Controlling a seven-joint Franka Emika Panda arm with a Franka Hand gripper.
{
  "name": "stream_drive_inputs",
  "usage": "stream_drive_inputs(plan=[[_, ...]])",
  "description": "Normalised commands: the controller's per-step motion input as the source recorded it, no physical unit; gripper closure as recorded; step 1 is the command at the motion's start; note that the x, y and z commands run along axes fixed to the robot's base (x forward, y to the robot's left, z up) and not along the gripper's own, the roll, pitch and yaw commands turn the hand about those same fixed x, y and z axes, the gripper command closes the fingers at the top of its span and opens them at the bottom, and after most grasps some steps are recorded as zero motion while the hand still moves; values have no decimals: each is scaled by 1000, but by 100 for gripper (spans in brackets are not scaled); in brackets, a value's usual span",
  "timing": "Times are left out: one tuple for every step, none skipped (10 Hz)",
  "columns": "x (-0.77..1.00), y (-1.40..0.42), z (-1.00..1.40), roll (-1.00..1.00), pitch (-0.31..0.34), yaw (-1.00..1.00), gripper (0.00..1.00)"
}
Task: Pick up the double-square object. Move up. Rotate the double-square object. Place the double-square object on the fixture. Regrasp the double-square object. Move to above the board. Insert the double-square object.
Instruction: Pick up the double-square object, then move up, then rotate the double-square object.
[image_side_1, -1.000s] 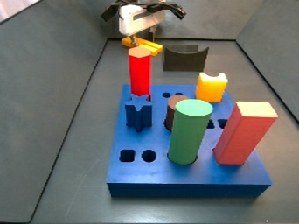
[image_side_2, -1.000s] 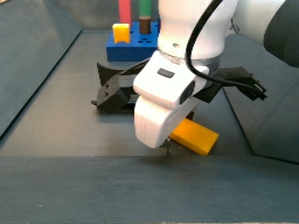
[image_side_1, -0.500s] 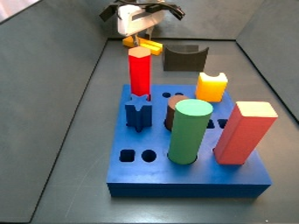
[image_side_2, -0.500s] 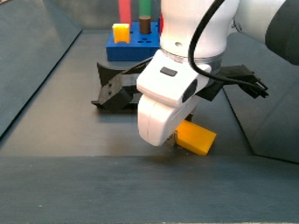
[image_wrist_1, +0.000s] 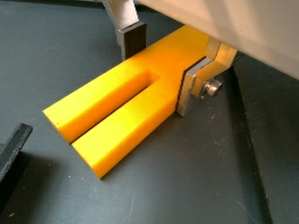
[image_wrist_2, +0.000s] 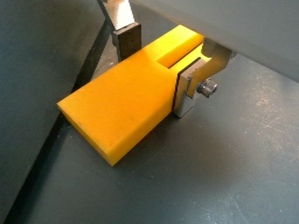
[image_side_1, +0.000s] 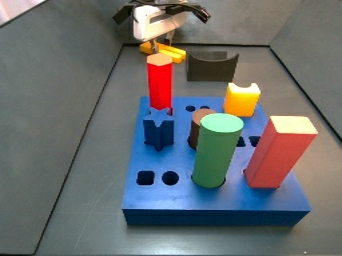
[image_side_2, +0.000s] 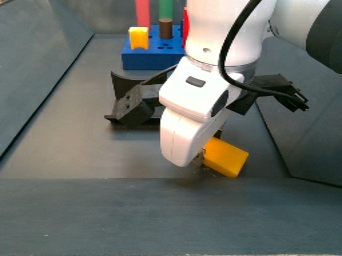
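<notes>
Lying on the floor, the double-square object (image_wrist_1: 122, 107) sits clamped between the tool (image_wrist_1: 163, 54) fingers.

The double-square object (image_wrist_1: 128, 98) is lain flat on the floor (image_wrist_2: 222, 166) between the fingers (image_wrist_1: 194, 80) of the hand (image_wrist_1: 163, 54), the fixture (image_side_1: 210, 66) behind the board (image_side_1: 214, 205).

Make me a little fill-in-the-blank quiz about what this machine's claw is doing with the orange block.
1. The gripper has its two silver fingers on either side of the long ____ double-square object.
2. That object lies on the dark ____, not on the thick blue board.
3. The tall cylinder peg standing on the board is ____.

Missing words: yellow-orange; floor; green
</notes>
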Motion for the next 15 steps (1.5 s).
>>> stream_drive_inputs(plan=[[0,0,0,0,0,0,100],[0,0,833,0,0,0,100],[-13,1,791,-4,15,-5,100],[-4,7,670,-12,41,-6,100],[-1,6,586,-17,55,-7,100],[-15,-2,386,-17,59,-7,100],[-20,-2,225,-10,49,-7,100],[-700,-1000,0,0,0,0,100],[-681,-1000,-6,18,-37,10,100],[-655,-1000,53,56,-93,32,100],[-566,-886,37,68,-102,35,100],[-358,-653,2,85,-114,37,100],[-187,-475,7,89,-104,36,100],[-58,-226,0,87,-52,36,100],[0,0,0,0,0,-1000,100]])
